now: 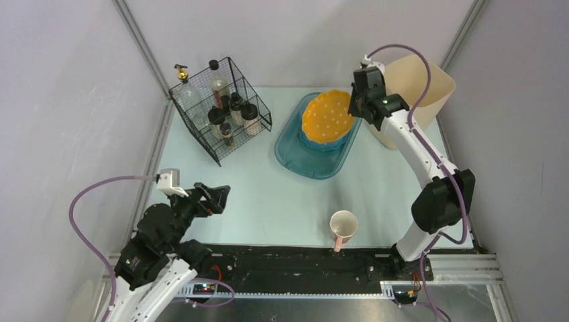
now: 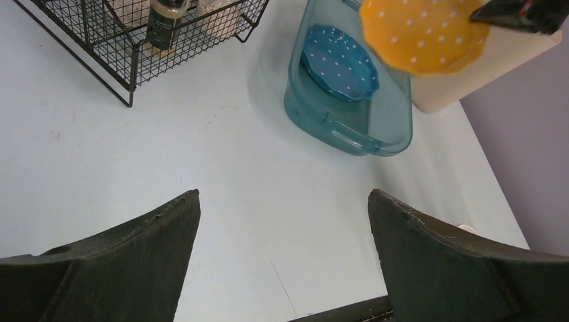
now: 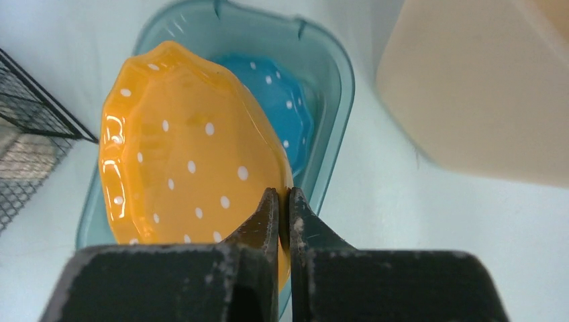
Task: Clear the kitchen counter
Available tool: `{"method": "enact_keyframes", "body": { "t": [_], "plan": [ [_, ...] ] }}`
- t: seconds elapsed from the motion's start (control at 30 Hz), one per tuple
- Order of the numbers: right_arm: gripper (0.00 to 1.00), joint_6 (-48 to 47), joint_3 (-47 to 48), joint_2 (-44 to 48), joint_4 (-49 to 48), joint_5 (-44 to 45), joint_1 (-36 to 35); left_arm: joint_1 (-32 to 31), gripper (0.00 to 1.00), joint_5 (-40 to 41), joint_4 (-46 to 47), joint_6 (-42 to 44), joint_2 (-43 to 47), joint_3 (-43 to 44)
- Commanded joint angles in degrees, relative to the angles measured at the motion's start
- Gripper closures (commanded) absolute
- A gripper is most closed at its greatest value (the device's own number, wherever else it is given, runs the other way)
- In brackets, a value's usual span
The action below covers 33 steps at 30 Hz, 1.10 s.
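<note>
Right wrist, R pincer [image 3: 280,196] clamped on yellow plate [image 3: 181,154]

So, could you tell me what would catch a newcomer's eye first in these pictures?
The orange dotted plate, pinched at its rim by the right hand, hangs over the teal tub, where a blue dotted plate lies. A wire basket of bottles stands far left, and a lone cup sits near the front edge.
</note>
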State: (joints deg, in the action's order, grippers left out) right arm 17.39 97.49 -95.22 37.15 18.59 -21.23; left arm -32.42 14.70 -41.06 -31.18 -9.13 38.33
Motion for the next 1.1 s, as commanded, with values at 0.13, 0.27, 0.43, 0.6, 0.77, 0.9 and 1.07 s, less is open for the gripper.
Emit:
{"method": "enact_keyframes", "body": {
  "t": [0.13, 0.27, 0.43, 0.6, 0.77, 0.9, 1.07],
  "plan": [
    [1.0, 12.9, -4.6, -1.6, -12.5, -5.6, 2.1, 0.4, 0.02, -0.6, 1.2, 0.7, -0.9, 0.3],
    [1.0, 15.5, -6.7, -3.8, -13.9, -5.4, 2.4, 0.3, 0.02, -0.7, 1.2, 0.6, -0.9, 0.3],
    [1.0, 19.1, -9.6, -5.9, -17.4, -2.9, 2.6, 0.3, 0.02, -0.6, 1.2, 0.6, -0.9, 0.2],
    [1.0, 21.4, -11.1, -8.0, -21.2, -1.4, 3.1, 0.4, 0.02, -0.8, 1.3, 0.6, -1.1, 0.2],
    [1.0, 23.6, -11.2, -10.5, -23.2, 0.0, 3.1, 0.4, 0.02, -0.8, 1.3, 0.7, -1.2, 0.3],
    [1.0, 25.3, -11.2, -12.3, -23.9, 1.6, 3.4, 0.4, 0.02, -0.8, 1.3, 0.6, -1.2, 0.3],
    [1.0, 27.1, -11.2, -14.5, -24.5, 2.0, 4.0, 0.7, 0.02, -0.9, 1.3, 0.7, -1.3, 0.3]
  ]
}}
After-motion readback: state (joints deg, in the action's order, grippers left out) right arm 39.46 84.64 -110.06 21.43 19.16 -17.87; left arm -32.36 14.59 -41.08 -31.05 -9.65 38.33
